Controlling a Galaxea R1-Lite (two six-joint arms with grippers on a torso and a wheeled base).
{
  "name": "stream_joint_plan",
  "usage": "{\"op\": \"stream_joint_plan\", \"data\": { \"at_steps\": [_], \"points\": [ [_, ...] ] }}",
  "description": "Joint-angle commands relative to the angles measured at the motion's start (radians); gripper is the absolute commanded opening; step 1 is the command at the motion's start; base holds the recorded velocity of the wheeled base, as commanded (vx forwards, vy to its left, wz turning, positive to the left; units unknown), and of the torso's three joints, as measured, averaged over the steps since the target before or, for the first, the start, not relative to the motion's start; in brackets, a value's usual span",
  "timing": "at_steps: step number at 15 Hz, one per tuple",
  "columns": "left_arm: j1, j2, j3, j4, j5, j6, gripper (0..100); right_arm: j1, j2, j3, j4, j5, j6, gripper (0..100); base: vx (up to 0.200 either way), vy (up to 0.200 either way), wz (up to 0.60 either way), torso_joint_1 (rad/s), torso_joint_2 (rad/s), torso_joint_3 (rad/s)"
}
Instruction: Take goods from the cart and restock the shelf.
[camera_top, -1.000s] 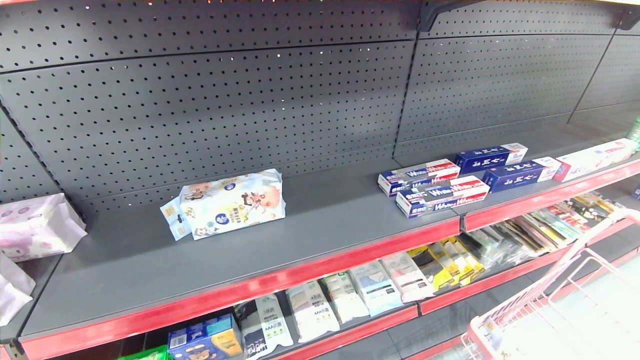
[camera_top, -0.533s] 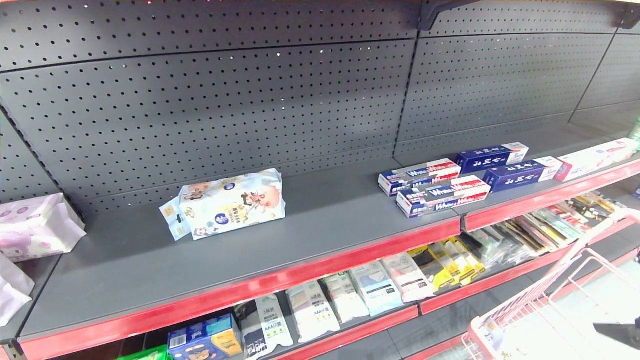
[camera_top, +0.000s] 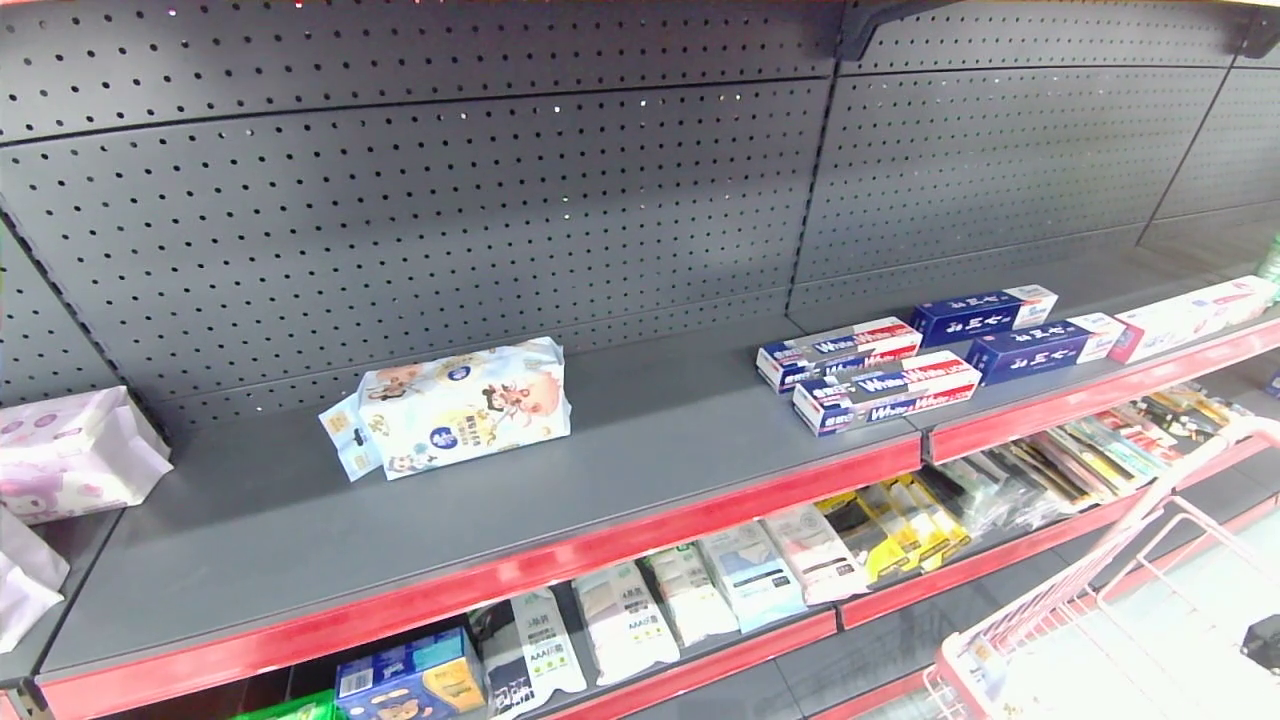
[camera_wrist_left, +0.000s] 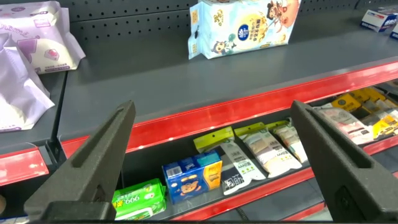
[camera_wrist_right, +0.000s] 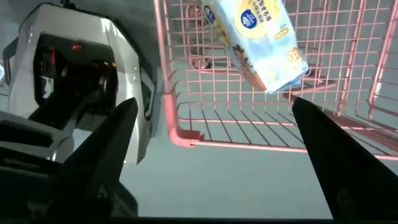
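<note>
Toothpaste boxes (camera_top: 868, 375) grouped at right, pink packs (camera_top: 75, 455) far left, blue box (camera_top: 410, 675) beside green pack (camera_wrist_left: 140, 198) below

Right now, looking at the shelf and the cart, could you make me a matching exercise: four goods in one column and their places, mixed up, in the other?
Goods
1. cartoon tissue pack
2. toothpaste boxes
3. pink-printed packs
4. pale blue pack

Places
A. inside the pink wire cart
B. at the left end of the grey shelf
C. alone on the shelf, between the two other groups
D. on the right part of the shelf, lying side by side

Pairs: 1-C, 2-D, 3-B, 4-A
</note>
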Motion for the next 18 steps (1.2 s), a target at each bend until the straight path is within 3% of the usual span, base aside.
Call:
{"op": "stream_joint_plan", "data": {
  "at_steps": [1,6,11,15,18],
  "points": [
    [0.0,0.001,0.002,0.0,0.0,0.0,100,-0.067,0.14,-0.003,-0.072,0.0,-0.047,100,0.0,0.0,0.0,0.0,0.0,0.0],
    [0.0,0.001,0.002,0.0,0.0,0.0,100,-0.084,0.218,-0.035,-0.089,0.002,-0.053,100,0.0,0.0,0.0,0.0,0.0,0.0],
    [0.0,0.001,0.002,0.0,0.0,0.0,100,-0.1,0.278,-0.067,-0.196,-0.006,-0.067,100,0.0,0.0,0.0,0.0,0.0,0.0],
    [0.0,0.001,0.0,0.0,0.0,0.0,100,-0.109,0.324,-0.073,-0.23,-0.008,-0.263,100,0.0,0.0,0.0,0.0,0.0,0.0],
    [0.0,0.001,0.002,0.0,0.0,0.0,100,-0.109,0.35,-0.098,-0.236,-0.008,-0.308,100,0.0,0.0,0.0,0.0,0.0,0.0]
  ]
}}
